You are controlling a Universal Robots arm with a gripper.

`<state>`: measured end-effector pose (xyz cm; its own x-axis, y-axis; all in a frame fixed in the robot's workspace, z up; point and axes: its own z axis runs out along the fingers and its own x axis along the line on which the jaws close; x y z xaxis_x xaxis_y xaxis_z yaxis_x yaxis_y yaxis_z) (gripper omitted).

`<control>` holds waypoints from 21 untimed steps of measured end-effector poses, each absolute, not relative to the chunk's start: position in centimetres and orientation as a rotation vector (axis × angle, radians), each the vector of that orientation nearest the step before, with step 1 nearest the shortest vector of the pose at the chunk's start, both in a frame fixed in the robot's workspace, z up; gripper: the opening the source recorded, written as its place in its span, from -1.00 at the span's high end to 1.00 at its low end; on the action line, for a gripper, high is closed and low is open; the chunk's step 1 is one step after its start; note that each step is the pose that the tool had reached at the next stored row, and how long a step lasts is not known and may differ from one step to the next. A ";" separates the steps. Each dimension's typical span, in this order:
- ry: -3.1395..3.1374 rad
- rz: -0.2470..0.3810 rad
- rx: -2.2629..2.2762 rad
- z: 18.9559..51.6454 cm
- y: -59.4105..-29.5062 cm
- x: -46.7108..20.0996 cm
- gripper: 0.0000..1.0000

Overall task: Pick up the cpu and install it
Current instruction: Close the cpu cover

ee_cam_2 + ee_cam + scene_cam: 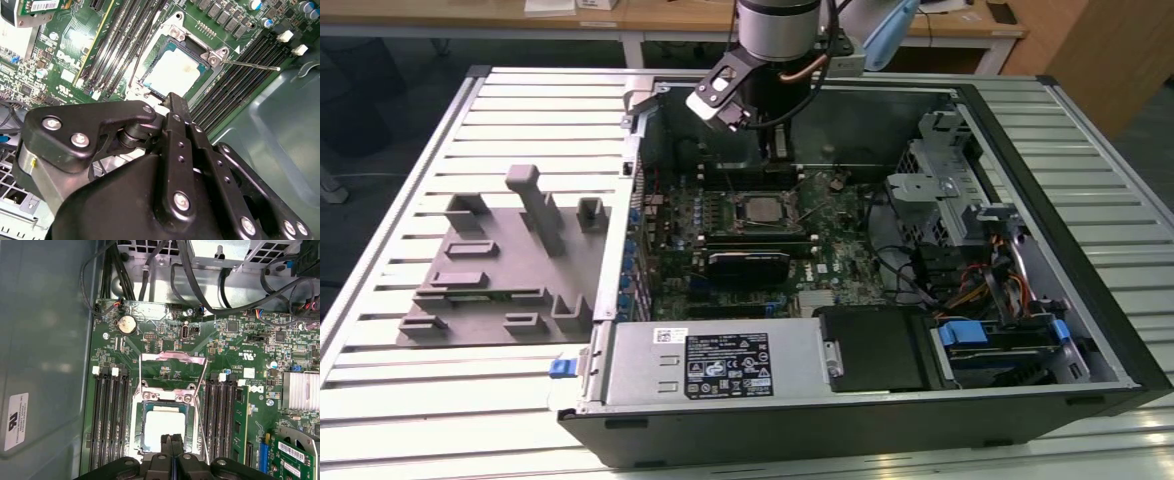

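The cpu [761,210] lies flat in the motherboard socket inside the open computer case, its silver top facing up. It is also seen in both wrist views, cpu [164,426] and cpu [175,75]. The socket's metal load plate [173,358] is flipped open, and the thin lever [250,65] stands away from the socket. My gripper [781,152] hangs just above the cpu toward the rear wall of the case. Its black fingertips [171,440] are pressed together, shut, with nothing between them. The gripper [172,100] is clear of the chip.
A grey plastic fixture tray [494,270] lies on the slatted table at the exterior view's left. Memory slots [111,410] flank the socket. A power supply [720,360], drive cage [947,170] and loose cables [200,285] crowd the case.
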<state>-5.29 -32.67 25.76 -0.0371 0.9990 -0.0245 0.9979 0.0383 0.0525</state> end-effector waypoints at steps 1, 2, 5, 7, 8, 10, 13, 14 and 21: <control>2.224 0.032 2.141 25.8 -32.7 -5.3 0.79; 2.224 0.032 2.141 25.8 -32.7 -5.3 0.79; 2.224 0.032 2.141 25.8 -32.7 -5.3 0.79; 2.224 0.032 2.141 25.8 -32.7 -5.3 0.79; 2.224 0.032 2.141 25.8 -32.7 -5.3 0.79; 2.224 0.032 2.141 25.8 -32.7 -5.3 0.79; 2.224 0.032 2.141 26.2 -32.7 -5.3 0.79; 2.224 0.032 2.142 26.4 -32.7 -5.3 0.79; 2.224 0.032 2.141 26.8 -32.7 -5.3 0.79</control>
<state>-5.29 -32.66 26.76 -0.0371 0.9990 -0.0244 0.9979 0.0383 0.0527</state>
